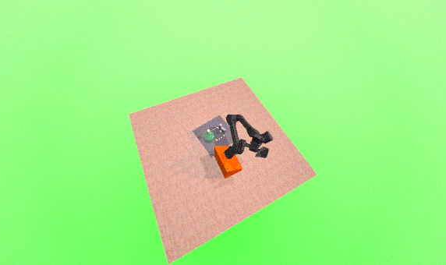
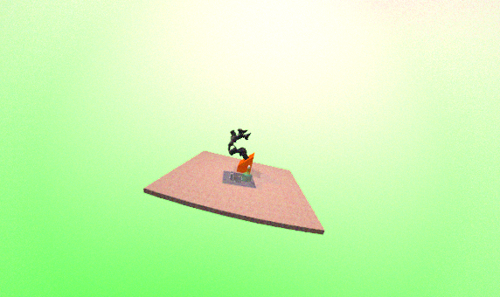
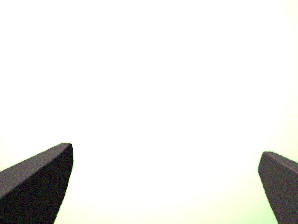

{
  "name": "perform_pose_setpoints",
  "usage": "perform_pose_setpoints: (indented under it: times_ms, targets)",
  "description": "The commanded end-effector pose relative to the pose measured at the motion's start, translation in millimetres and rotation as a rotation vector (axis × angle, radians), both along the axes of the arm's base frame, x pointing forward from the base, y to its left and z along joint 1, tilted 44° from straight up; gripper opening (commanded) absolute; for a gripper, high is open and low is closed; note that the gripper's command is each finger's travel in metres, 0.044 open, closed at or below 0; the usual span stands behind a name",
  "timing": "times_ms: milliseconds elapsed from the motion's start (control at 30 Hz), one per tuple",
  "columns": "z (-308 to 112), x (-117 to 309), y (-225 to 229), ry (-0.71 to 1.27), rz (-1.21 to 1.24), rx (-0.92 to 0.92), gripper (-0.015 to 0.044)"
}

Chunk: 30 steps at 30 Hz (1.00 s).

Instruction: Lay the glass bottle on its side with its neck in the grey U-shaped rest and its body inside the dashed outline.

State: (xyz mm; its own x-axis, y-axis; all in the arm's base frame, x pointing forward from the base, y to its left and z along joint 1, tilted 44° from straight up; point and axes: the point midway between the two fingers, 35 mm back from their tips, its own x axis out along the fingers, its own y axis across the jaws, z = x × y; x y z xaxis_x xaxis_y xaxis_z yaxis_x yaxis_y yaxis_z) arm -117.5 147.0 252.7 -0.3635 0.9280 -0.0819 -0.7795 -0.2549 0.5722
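From above, I can make out the green glass bottle (image 1: 208,136) (image 2: 246,177) standing upright on the grey mat (image 1: 204,129) (image 2: 227,181), with its pale neck pointing up. Just beside it is the dashed outline (image 1: 223,139), and the U-shaped rest (image 1: 222,128) is only a small, pale shape near the outline's far end. The black arm (image 1: 234,132) (image 2: 232,145) rises over the orange block (image 1: 231,165) (image 2: 244,165) and covers part of its top. Its gripper (image 1: 266,145) (image 2: 247,132) (image 3: 169,157) is well apart from the bottle.

From the side, everything is tiny. The bottle still reads as upright, in front of the orange block, but the rest and the outline blur together into small marks. The gripper is up high, its fingers too small to judge.

From the wrist, the two dark fingers stand wide apart with nothing between them, so the hand is open. Their rear parts are cut off by the picture's edges, and the background is washed out nearly white.
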Motion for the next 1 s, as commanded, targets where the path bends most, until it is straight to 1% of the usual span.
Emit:
perform_pose_setpoints:
  times_ms: [0,33,133,233,267,367,433,533,633,667,733,833,967]
  targets:
    - [0,0,1,-0.012,-0.006,0.001,0.0426]
    - [-1,1,3,-0.035,-0.019,0.004,0.044]
    - [-5,3,13,-0.147,-0.076,0.009,0.044]
    - [-12,10,30,-0.335,-0.171,-0.001,0.044]
    - [-13,12,34,-0.328,-0.188,-0.019,0.044]
    - [-19,17,45,-0.434,-0.236,-0.04,0.044]
    - [-27,18,54,-0.475,-0.251,-0.087,0.044]
    - [-37,32,70,-0.628,-0.319,-0.138,0.044]
    - [-52,52,89,-0.782,-0.388,-0.232,0.044]
    - [-56,58,93,-0.779,-0.401,-0.267,0.044]
    - [-68,71,103,-0.837,-0.426,-0.343,0.044]
    - [-84,99,115,-1.015,-0.454,-0.465,0.044]
    - [-109,147,123,-1.207,-0.481,-0.686,0.044]
